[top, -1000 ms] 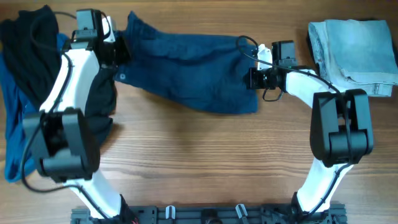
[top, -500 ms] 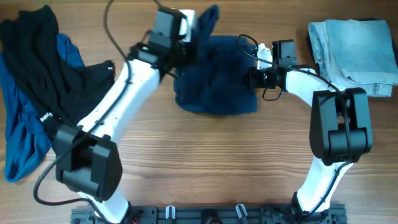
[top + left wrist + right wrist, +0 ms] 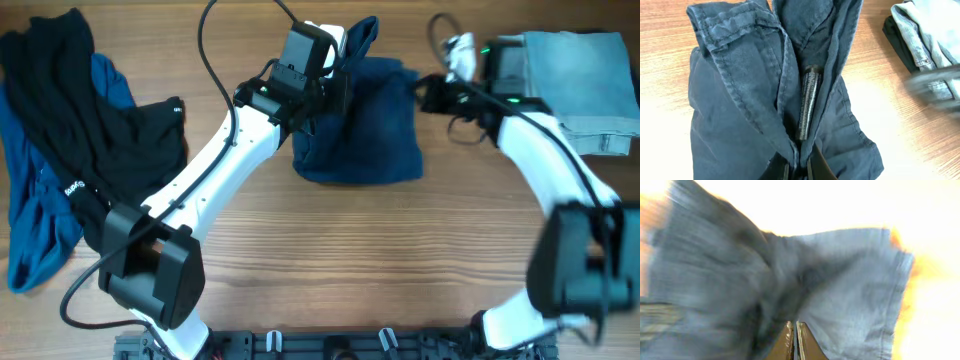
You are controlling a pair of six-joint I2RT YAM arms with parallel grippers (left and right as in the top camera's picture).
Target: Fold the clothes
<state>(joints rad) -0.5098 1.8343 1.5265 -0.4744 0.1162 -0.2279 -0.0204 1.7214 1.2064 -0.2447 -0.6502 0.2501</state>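
The dark navy shorts (image 3: 355, 135) lie doubled over at the table's back middle. My left gripper (image 3: 345, 70) is shut on a bunched hem or waistband edge of them and holds that edge raised over the pile. In the left wrist view the fingers (image 3: 800, 167) pinch the cloth (image 3: 740, 100), which hangs in folds. My right gripper (image 3: 428, 92) is just off the shorts' upper right edge. The blurred right wrist view shows its fingers (image 3: 794, 330) shut above navy cloth (image 3: 850, 290), with nothing visible between them.
A folded pale light-blue denim piece (image 3: 570, 80) lies at the back right and also shows in the left wrist view (image 3: 935, 30). A heap of black cloth (image 3: 90, 110) and mid-blue cloth (image 3: 35, 230) lies at the left.
My left gripper has carried the shorts' left end across to the right, doubling them over. My right gripper has pulled back up and to the right, off the shorts' right edge.
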